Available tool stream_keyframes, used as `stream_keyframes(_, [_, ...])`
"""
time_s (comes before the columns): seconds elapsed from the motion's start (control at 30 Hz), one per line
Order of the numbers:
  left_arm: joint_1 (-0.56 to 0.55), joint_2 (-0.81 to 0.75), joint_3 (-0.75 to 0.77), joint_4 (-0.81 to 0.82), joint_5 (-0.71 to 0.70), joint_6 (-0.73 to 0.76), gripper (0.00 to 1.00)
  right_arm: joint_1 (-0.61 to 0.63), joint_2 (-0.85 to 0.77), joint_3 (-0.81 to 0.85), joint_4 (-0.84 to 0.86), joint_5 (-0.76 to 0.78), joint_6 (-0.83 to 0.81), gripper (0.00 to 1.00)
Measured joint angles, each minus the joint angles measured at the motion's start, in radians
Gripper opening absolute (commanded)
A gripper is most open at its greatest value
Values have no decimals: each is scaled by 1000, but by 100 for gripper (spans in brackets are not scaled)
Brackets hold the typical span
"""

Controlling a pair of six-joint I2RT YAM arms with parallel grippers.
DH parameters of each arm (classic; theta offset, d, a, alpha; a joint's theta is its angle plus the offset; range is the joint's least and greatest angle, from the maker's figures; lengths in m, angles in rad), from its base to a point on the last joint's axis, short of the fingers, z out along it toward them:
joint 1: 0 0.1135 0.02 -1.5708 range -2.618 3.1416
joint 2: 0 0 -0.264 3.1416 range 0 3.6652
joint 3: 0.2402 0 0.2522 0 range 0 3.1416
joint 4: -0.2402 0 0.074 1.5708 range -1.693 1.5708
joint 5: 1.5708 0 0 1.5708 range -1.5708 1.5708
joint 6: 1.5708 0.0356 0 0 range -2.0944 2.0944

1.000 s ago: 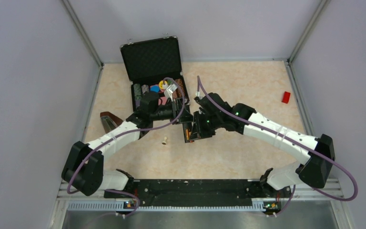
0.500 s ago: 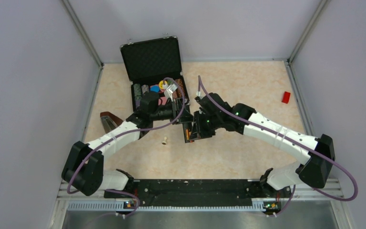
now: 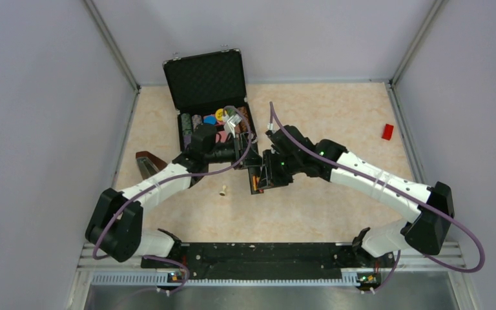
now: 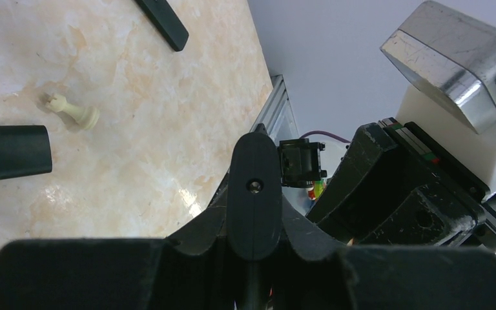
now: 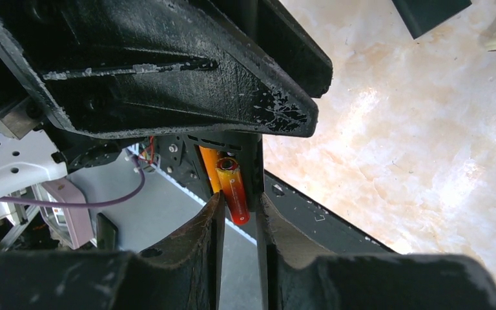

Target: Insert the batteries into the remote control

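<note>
A: Overhead, the left tool [image 3: 244, 157] and right tool [image 3: 266, 173] meet mid-table [image 3: 323, 206]; the remote control [image 3: 256, 175] is between them, a battery [image 3: 253, 183] showing orange in it.

B: Left wrist: that tool is clamped on the remote control [image 4: 253, 194]; the right arm crowds in at 3 o'clock.

A: Right wrist: the fingers [image 5: 213, 226] look parted around the battery's [image 5: 232, 190] near end; what seems another lies just beside it at 10 o'clock.

B: I'd settle it parallel to its neighbour, gently; the left tool should hold firm.

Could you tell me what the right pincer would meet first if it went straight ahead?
Probably the remote: the battery the right pincer has let go lies in its bay, beside a second battery, though depth is unclear.
</note>
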Motion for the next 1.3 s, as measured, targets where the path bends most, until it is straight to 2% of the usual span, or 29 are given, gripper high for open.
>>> stream_keyframes(0.8, [0,62,0,40,0,-119,0,-11,-10,0,-17,14,2,27])
stream_keyframes(1.07, [-4,64,4,46,-2,-142,0,-13,-27,0,-13,14,18,44])
stream_keyframes(1.3, [-6,77,8,55,-8,-155,0,-19,-74,0,-5,25,34,51])
